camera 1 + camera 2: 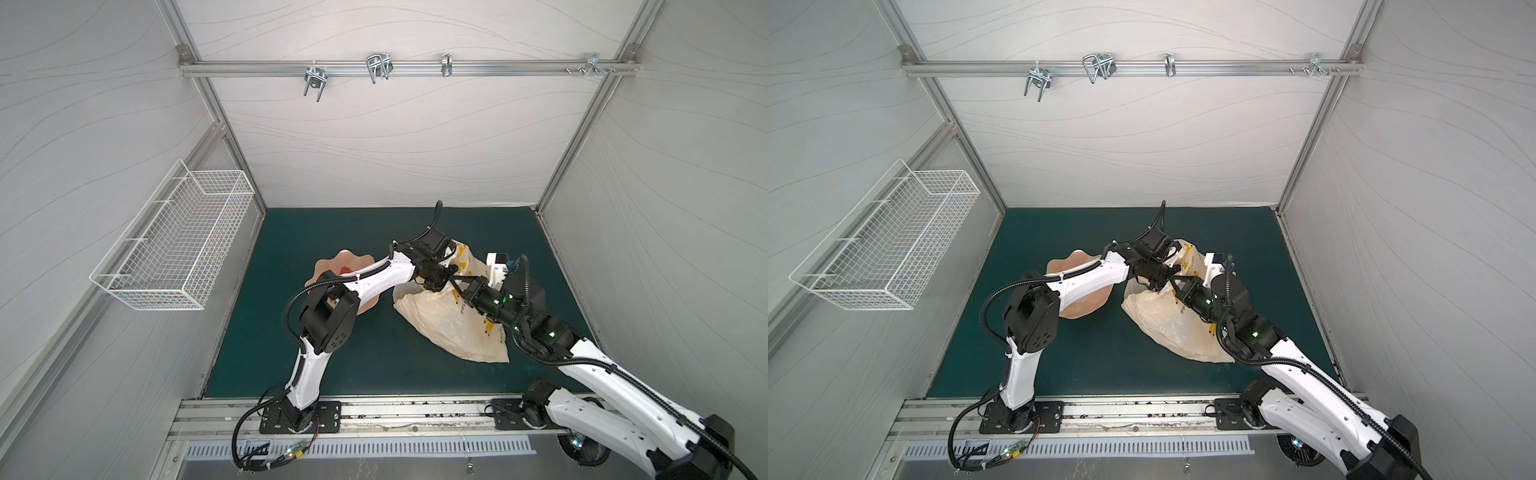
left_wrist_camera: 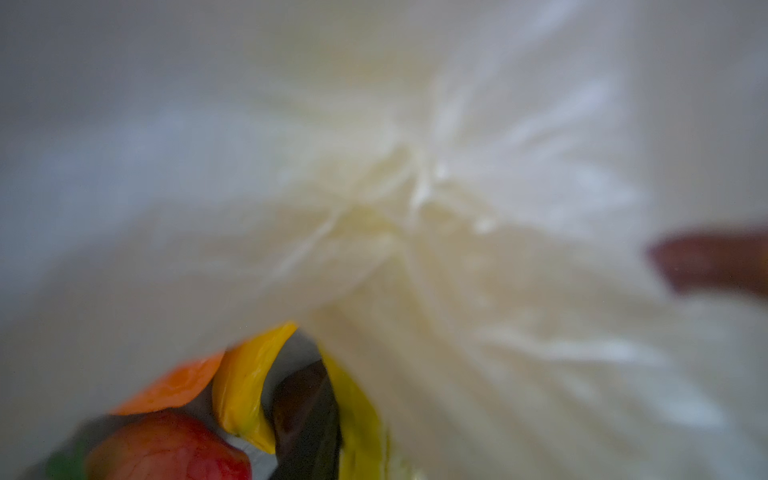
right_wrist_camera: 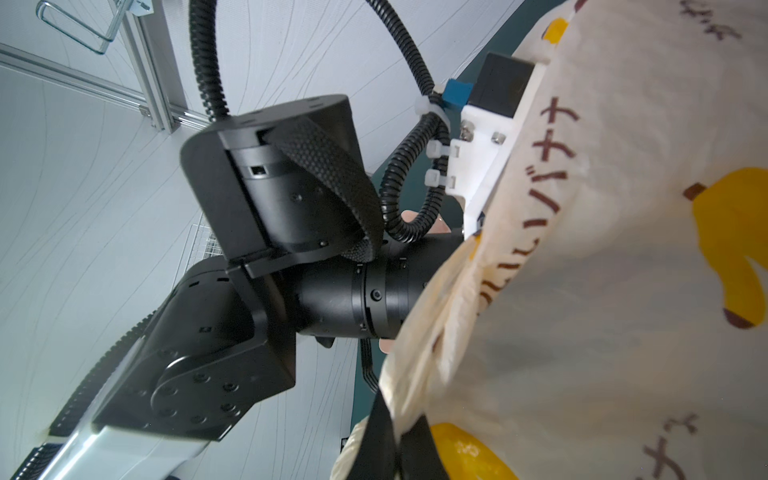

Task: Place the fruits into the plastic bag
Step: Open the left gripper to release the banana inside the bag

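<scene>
Right claw (image 1: pixel 454 282) clamped shut on rim of plastic bag (image 1: pixel 440 328), holding that edge of the mouth raised; rt wrist view shows its black fingers (image 3: pixel 372 444) pinched on the cream film, no gap btwn them; left claw (image 1: pixel 432 286) is down inside the bag mouth, tips hidden by film in both top views; lt wrist view is mostly blurred plastic, so can't tell if its jaws are apart or together, nor if anything's held; bag sits on green counter (image 1: pixel 332 365) right of centre, body slumped toward the front edge, mouth at the far end where both claws meet, very close; print = yellow banana bunches + dark lettering, clear in rt wrist view; left arm (image 3: pixel 332 291) wrist runs straight into the opening there; fruits (image 2: pixel 187 436) inside bag, seen via lt wrist cam, bunched close: orange (image 2: pixel 174 386), yellow banana (image 2: pixel 245 386), red apple (image 2: pixel 166 453), dark piece (image 2: pixel 307 415), another yellow bit (image 2: pixel 357 415) beside it; all soft focus, contact btwn them not resolvable; wavy-edged peach-pink dish (image 1: pixel 328 262) on counter just left of bag, mostly covered by left arm; small red item (image 1: pixel 344 271) shows on dish in a top view, too covered to say which fruit; white wire basket (image 1: pixel 178 249) on left wall, well apart from everything.
</scene>
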Action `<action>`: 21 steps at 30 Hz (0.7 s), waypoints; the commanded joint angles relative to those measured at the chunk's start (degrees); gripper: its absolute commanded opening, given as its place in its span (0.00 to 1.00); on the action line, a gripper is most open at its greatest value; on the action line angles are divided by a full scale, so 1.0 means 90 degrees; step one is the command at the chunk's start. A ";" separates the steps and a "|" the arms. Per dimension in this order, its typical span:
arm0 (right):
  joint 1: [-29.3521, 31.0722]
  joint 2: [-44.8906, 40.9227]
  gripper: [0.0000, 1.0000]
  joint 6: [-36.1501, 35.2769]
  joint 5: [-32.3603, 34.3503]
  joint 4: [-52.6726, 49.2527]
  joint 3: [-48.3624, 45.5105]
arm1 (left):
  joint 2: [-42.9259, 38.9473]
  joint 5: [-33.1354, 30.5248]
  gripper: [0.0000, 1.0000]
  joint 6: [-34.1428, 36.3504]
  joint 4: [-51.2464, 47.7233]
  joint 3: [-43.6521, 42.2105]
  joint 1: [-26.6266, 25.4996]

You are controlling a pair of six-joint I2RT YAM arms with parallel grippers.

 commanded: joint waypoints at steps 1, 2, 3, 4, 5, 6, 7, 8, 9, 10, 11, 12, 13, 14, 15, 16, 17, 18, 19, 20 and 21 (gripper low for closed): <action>0.0023 0.0064 0.00 0.0120 0.0180 0.0194 -0.0065 | -0.0154 0.0124 0.30 -0.0334 0.0214 -0.0168 0.0122; 0.0016 0.0084 0.00 0.0129 0.0180 0.0201 -0.0079 | -0.0182 0.0154 0.34 -0.0388 0.0213 -0.0197 0.0145; 0.0004 0.0091 0.00 0.0137 0.0178 0.0225 -0.0102 | -0.0197 0.0189 0.37 -0.0423 0.0224 -0.0207 0.0164; -0.0015 0.0099 0.00 0.0174 0.0170 0.0239 -0.0120 | -0.0211 0.0197 0.39 -0.0440 0.0210 -0.0206 0.0157; -0.0056 0.0114 0.00 0.0222 0.0151 0.0249 -0.0147 | -0.0231 0.0198 0.40 -0.0446 0.0188 -0.0199 0.0157; -0.0078 0.0123 0.00 0.0265 0.0132 0.0273 -0.0166 | -0.0246 0.0197 0.43 -0.0456 0.0168 -0.0190 0.0168; -0.0113 0.0129 0.00 0.0301 0.0104 0.0340 -0.0190 | -0.0260 0.0179 0.46 -0.0468 0.0135 -0.0189 0.0175; -0.0141 0.0120 0.00 0.0309 0.0060 0.0338 -0.0194 | -0.0271 0.0160 0.49 -0.0457 0.0088 -0.0189 0.0175; -0.0176 0.0134 0.00 0.0301 0.0030 0.0302 -0.0186 | -0.0299 0.0143 0.52 -0.0459 0.0048 -0.0189 0.0169; -0.0209 0.0117 0.00 0.0301 -0.0007 0.0252 -0.0182 | -0.0341 0.0096 0.54 -0.0450 -0.0016 -0.0198 0.0177; -0.0241 0.0096 0.00 0.0313 -0.0030 0.0235 -0.0191 | -0.0389 0.0064 0.57 -0.0455 -0.0046 -0.0225 0.0195; -0.0259 0.0059 0.00 0.0322 -0.0040 0.0229 -0.0220 | -0.0433 0.0028 0.59 -0.0474 -0.0053 -0.0256 0.0202; -0.0299 0.0030 0.00 0.0330 -0.0048 0.0203 -0.0234 | -0.0488 -0.0035 0.64 -0.0495 -0.0073 -0.0286 0.0229; -0.0343 -0.0013 0.00 0.0341 -0.0054 0.0177 -0.0253 | -0.0552 -0.0072 0.67 -0.0504 -0.0097 -0.0319 0.0258; -0.0385 -0.0030 0.00 0.0349 -0.0081 0.0137 -0.0255 | -0.0615 -0.0101 0.69 -0.0508 -0.0103 -0.0347 0.0279; -0.0431 -0.0072 0.00 0.0346 -0.0120 0.0093 -0.0261 | -0.0685 -0.0129 0.70 -0.0497 -0.0129 -0.0387 0.0303; -0.0496 -0.0089 0.00 0.0344 -0.0167 0.0057 -0.0269 | -0.0764 -0.0151 0.71 -0.0479 -0.0157 -0.0409 0.0333; -0.0550 -0.0100 0.00 0.0349 -0.0206 0.0011 -0.0270 | -0.0821 -0.0172 0.72 -0.0466 -0.0196 -0.0431 0.0342; -0.0600 -0.0120 0.00 0.0341 -0.0258 -0.0046 -0.0280 | -0.0883 -0.0190 0.73 -0.0455 -0.0226 -0.0439 0.0367; -0.0644 -0.0127 0.00 0.0353 -0.0293 -0.0061 -0.0302 | -0.0922 -0.0203 0.73 -0.0433 -0.0258 -0.0452 0.0363; -0.0690 -0.0139 0.00 0.0369 -0.0331 -0.0054 -0.0326 | -0.0964 -0.0203 0.74 -0.0405 -0.0295 -0.0454 0.0371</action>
